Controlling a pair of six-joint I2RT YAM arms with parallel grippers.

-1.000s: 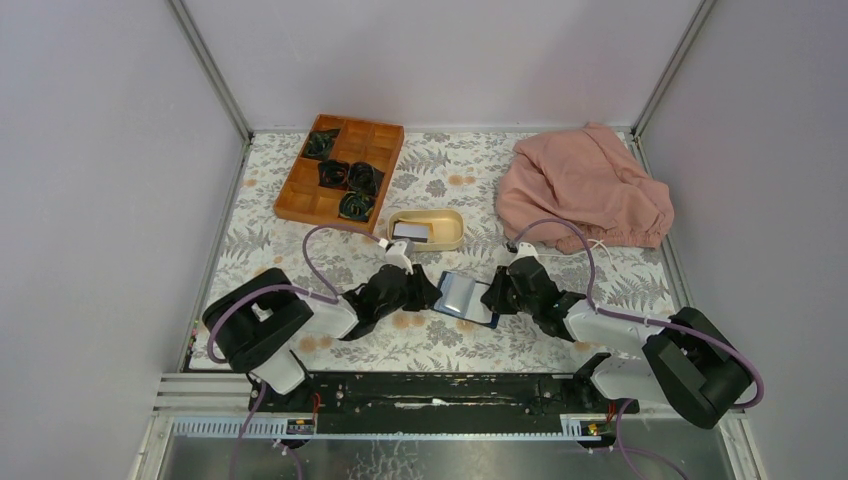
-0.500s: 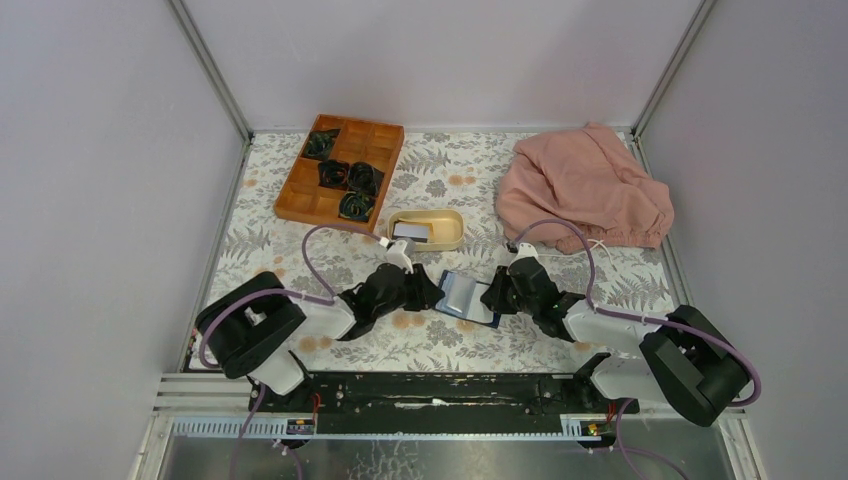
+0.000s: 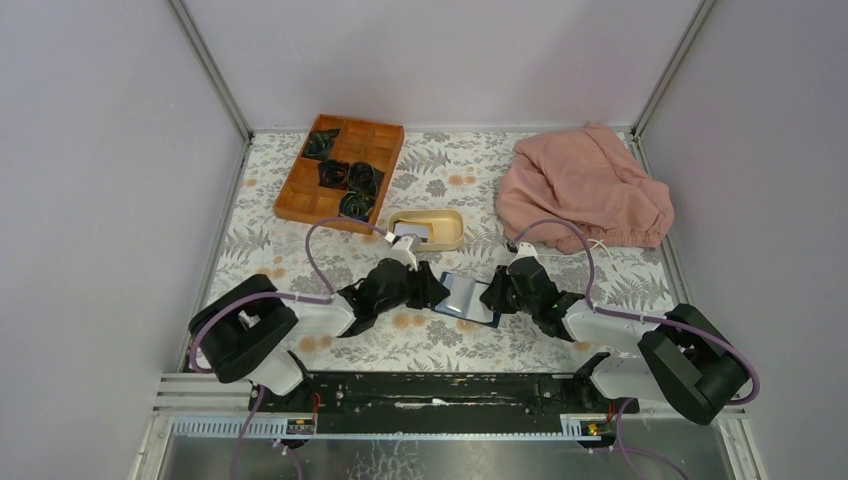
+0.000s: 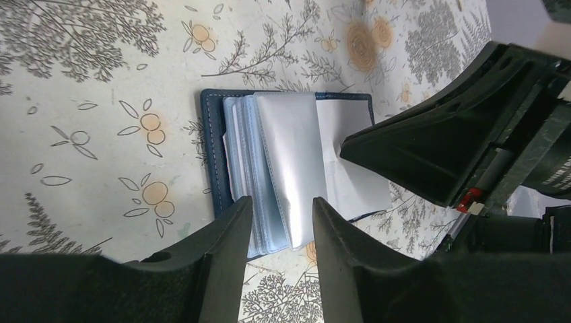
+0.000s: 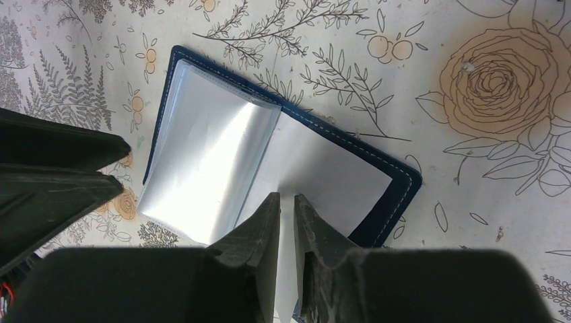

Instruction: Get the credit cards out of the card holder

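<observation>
Pincer on the left arm (image 4: 283, 200) stands about half open, low over the floral worktop (image 3: 300, 250). Its two black fingers (image 4: 222, 249) sit either side of the near edge of the clear plastic sleeves (image 4: 283, 141). Whether they press on the sleeves cannot be told.

Between the two arms, the card holder (image 3: 466, 297) lies flat and open near the front of the worktop, navy cover underneath. The sleeves are fanned up from its left half, and the wrist views show them glossy and pale. Whether cards sit inside them cannot be told.

On the right, the other pincer (image 5: 286, 195) is nearly closed, with only a thin slit between its fingers (image 5: 259, 229). Its tips are down on the pale right-hand page of the holder, close to the fold. Whether anything is nipped in the slit cannot be told.

Along the far side, a wooden divided tray (image 3: 385, 135) holds dark bundles (image 3: 360, 178) in several compartments. Beside it stands a beige oval dish (image 3: 450, 232) with one pale card (image 3: 410, 231) lying in it. A crumpled pink cloth (image 3: 585, 190) fills the far right corner.
</observation>
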